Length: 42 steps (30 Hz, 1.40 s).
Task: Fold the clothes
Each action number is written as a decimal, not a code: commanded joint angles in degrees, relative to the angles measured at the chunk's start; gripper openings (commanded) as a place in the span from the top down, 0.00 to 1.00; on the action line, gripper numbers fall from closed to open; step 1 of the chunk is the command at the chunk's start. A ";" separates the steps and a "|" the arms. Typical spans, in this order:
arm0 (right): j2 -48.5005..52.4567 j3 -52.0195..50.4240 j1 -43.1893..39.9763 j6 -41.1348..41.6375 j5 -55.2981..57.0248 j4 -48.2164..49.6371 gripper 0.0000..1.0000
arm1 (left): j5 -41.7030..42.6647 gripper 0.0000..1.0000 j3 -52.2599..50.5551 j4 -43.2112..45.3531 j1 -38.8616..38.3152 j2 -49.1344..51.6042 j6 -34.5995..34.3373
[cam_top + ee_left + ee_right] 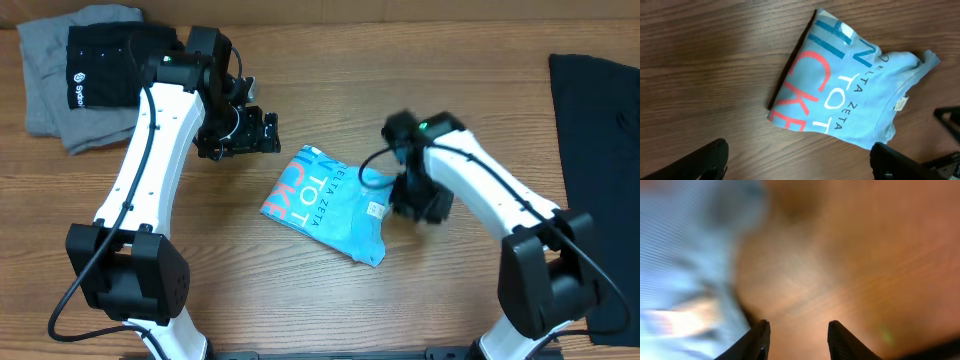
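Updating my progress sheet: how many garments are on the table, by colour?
Light blue: 1 (T-shirt)
Grey: 1 (grey garment)
Black: 2 (black garment on the grey one, black garment at the right edge)
Total: 4

This looks like a robot lab, not a home. A white left robot arm with black joints [150, 160] and a white right robot arm [480, 180] trail thin black wires [75, 290] over a brown wooden table [330, 70]. Between the left gripper [258, 132] and the right gripper [420, 205] lies a folded light blue T-shirt [325, 205]. Out past the left gripper sits a pile of grey and black folded clothes [60, 100]. Out past the right gripper lies a big black cloth [595, 130].
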 commanded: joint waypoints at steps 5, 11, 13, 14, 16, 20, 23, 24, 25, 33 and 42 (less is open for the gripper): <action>-3.04 5.97 -0.92 -16.17 -17.97 14.03 0.76 | -0.15 0.23 -0.28 3.30 -0.13 0.61 -0.55; 0.24 4.37 -0.94 -16.22 -26.32 17.81 0.96 | 10.21 0.95 -0.28 9.64 -1.11 2.82 3.96; 0.87 2.89 -0.94 -16.22 -28.76 18.75 0.96 | 15.41 0.96 -0.28 12.39 -2.43 4.81 6.67; 1.16 2.03 -0.94 -16.17 -29.86 18.91 0.96 | 17.27 0.96 -0.28 13.70 -3.23 5.99 7.06; 1.33 0.33 -0.92 -15.74 -31.06 18.95 0.96 | 19.63 0.96 -0.28 15.93 -5.11 8.59 7.02; 1.36 -3.23 -0.92 -14.47 -31.45 19.02 0.96 | 20.90 0.96 -0.28 17.81 -9.35 14.64 7.02; 1.36 -6.40 -0.92 -13.38 -32.52 20.09 0.96 | 20.85 0.96 -0.28 19.41 -11.98 18.84 6.64; 1.36 -7.85 -0.92 -13.09 -32.87 20.94 0.96 | 20.87 0.96 -0.28 20.09 -12.63 20.22 6.19; 1.36 -9.44 -0.92 -12.94 -33.42 22.05 0.96 | 20.85 0.96 -0.28 20.90 -13.05 21.51 5.66; 1.36 -22.53 -1.07 -9.01 -36.96 30.82 0.96 | 17.75 0.96 -0.28 25.73 -12.13 28.02 5.05; 1.36 -27.58 -2.78 -4.42 -29.00 29.46 0.96 | 4.79 0.64 -0.20 33.79 -10.64 28.68 5.01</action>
